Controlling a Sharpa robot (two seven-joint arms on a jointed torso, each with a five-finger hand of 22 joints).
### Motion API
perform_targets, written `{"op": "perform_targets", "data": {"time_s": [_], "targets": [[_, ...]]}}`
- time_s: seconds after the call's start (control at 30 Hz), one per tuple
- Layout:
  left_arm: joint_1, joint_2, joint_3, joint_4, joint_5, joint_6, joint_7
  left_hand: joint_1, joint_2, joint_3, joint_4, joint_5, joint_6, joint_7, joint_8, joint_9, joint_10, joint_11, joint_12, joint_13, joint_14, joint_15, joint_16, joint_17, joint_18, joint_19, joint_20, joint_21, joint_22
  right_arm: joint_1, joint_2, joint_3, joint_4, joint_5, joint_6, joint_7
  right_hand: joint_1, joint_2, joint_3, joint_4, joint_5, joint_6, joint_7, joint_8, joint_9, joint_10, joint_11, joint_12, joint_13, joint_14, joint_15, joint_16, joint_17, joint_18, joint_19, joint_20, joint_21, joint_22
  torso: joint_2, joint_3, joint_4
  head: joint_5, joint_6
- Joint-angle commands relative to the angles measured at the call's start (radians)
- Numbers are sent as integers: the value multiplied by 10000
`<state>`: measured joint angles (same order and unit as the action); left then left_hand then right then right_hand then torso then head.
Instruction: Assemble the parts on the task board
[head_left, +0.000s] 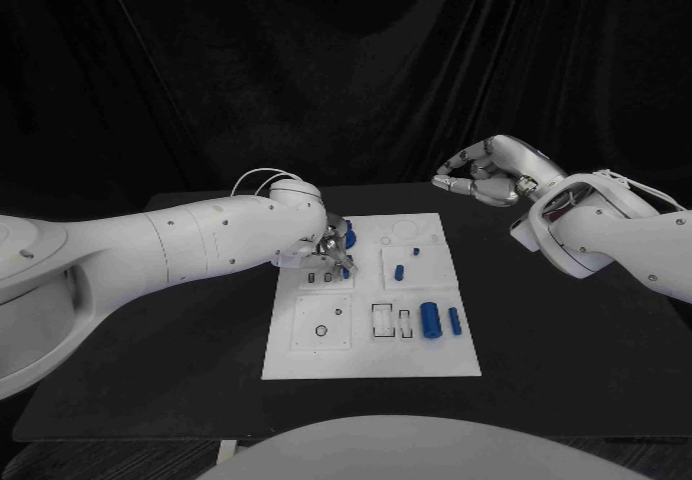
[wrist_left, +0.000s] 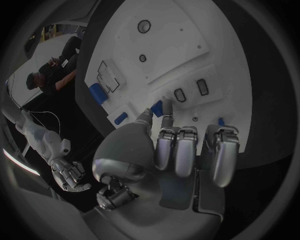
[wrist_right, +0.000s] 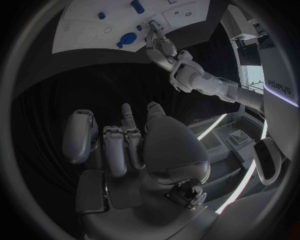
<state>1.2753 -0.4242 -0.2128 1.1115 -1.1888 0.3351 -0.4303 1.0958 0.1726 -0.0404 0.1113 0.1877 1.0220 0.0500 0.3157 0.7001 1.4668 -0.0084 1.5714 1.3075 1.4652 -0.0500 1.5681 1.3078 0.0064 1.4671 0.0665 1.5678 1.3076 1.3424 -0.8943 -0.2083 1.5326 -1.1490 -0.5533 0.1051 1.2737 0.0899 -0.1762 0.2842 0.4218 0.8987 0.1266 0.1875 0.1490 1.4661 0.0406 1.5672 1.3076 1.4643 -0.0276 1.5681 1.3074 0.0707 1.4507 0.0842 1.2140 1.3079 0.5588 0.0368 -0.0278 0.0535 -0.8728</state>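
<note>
Task board (head_left: 310, 365) lies flat in the middle of the black surface (head_left: 577, 370), long axis running away from the robot; all positions below are relative to it. Left hand (head_left: 332, 250) is down over the board's left half, toward the far end, fingers pointing at the plate. In the left wrist view the left hand (wrist_left: 181, 150) pinches a small blue part (wrist_left: 157, 107) between thumb and fingertips (wrist_left: 166, 122), right at the board face beside two small rectangular sockets (wrist_left: 190, 91). Judged: this is an insertion step, the part kept at the fingertips so it can be steered into a recess; whether it has seated cannot be told. Two loose blue cylinders (head_left: 441, 320) lie side by side on the board's right half, near end, next to a rectangular slot (head_left: 382, 319), apparently waiting their turn. A further small blue piece (head_left: 398, 270) sits in the right half, mid-length. Right hand (head_left: 483, 175) is raised off the surface beyond the board's far right corner, well apart from it, fingers loosely curled in and holding nothing; the right wrist view confirms the right hand (wrist_right: 125, 150) empty. Judged: parked clear so the left arm has the board to itself.
</note>
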Motion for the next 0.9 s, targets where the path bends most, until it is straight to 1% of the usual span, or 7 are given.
{"op": "perform_targets", "data": {"time_s": [0.03, 0.3, 0.6, 0.7, 0.77, 0.83, 0.9], "targets": [[-27, 35, 11, -11, 0, 79, 228, 108, -20, 106, -46, 69, 39, -16, -76, 23, 1040, -55, -6, 2633, 1056, -40, 27, 2630, -57, 1015, -65, 14, 2618, -24, -24, 8, 4, -52, 57, -264, -19, 127, -13, 65, 37, 6, 39, -56, -17, 1047, 96, 36, 2632, 1057, 65, -2, 2602, 67, -102, 1, -53, 1601, -2, 3, -2, -6, 2], [-44, 45, 11, -38, 0, 72, 323, 195, -62, 360, -232, 191, 38, -17, -210, 58, 1040, -59, -6, 2633, 1056, -45, 27, 2630, -53, 1001, -71, 4, 2610, -25, -45, 8, 1, -52, 93, -322, -24, 138, -13, 66, 40, 5, 40, -58, -18, 1047, 97, 36, 2632, 1053, 65, -14, 2588, 73, -113, 1, -84, 1592, -2, 3, -7, 5, 2], [-50, 39, 11, -48, 0, 42, 404, 267, -151, 712, -473, 422, 55, -20, -369, 107, 1040, -63, -6, 2633, 1056, -47, 27, 2630, -45, 974, -75, -17, 2593, -26, -41, 8, -6, -52, 169, -375, -31, 153, -13, 64, 46, 4, 40, -61, -20, 1047, 98, 36, 2632, 1041, 65, -53, 2544, 87, -138, 2, -152, 1573, -3, 3, -9, 17, 2], [-52, 16, 11, -42, 0, 32, 417, 293, -217, 933, -619, 558, 69, -24, -453, 139, 1040, -62, -6, 2633, 1056, -47, 27, 2630, -39, 955, -77, -31, 2582, -29, -41, 8, -13, -52, 208, -406, -29, 161, -12, 59, 55, 2, 40, -63, -21, 1047, 98, 36, 2632, 1039, 65, -61, 2535, 91, -145, 2, -171, 1567, -4, 7, 0, 9, 2], [-52, 2, 11, -40, 0, 31, 420, 378, -311, 1211, -845, 684, 88, -35, -531, 180, 1040, -66, -6, 2633, 1056, -52, 27, 2630, -38, 952, -82, -35, 2581, -32, -42, 8, -19, -52, 224, -422, -29, 161, -12, 59, 55, 2, 40, -63, -21, 1047, 98, 36, 2632, 1039, 65, -61, 2535, 91, -145, 2, -171, 1567, -7, 4, 0, 13, 2], [-53, -7, 11, -38, 0, 37, 413, 411, -355, 1354, -953, 708, 101, -38, -565, 203, 1040, -70, -6, 2633, 1056, -55, 27, 2630, -35, 944, -84, -41, 2576, -34, -42, 8, -26, -52, 240, -433, -24, 172, -11, 53, 68, -1, 40, -67, -24, 1047, 98, 36, 2632, 1034, 65, -76, 2518, 98, -157, 3, -203, 1558, -6, 3, -1, 13, 2], [-53, -21, 11, -29, 0, 45, 405, 491, -463, 1682, -1216, 714, 141, -54, -619, 263, 1040, -78, -6, 2633, 1056, -63, 27, 2630, -38, 953, -91, -35, 2582, -36, -38, 8, -35, -52, 258, -446, -24, 175, -10, 52, 70, -3, 40, -68, -25, 1047, 99, 36, 2632, 1030, 65, -88, 2504, 101, -163, 2, -219, 1553, -8, 4, 0, 13, 2]]}}
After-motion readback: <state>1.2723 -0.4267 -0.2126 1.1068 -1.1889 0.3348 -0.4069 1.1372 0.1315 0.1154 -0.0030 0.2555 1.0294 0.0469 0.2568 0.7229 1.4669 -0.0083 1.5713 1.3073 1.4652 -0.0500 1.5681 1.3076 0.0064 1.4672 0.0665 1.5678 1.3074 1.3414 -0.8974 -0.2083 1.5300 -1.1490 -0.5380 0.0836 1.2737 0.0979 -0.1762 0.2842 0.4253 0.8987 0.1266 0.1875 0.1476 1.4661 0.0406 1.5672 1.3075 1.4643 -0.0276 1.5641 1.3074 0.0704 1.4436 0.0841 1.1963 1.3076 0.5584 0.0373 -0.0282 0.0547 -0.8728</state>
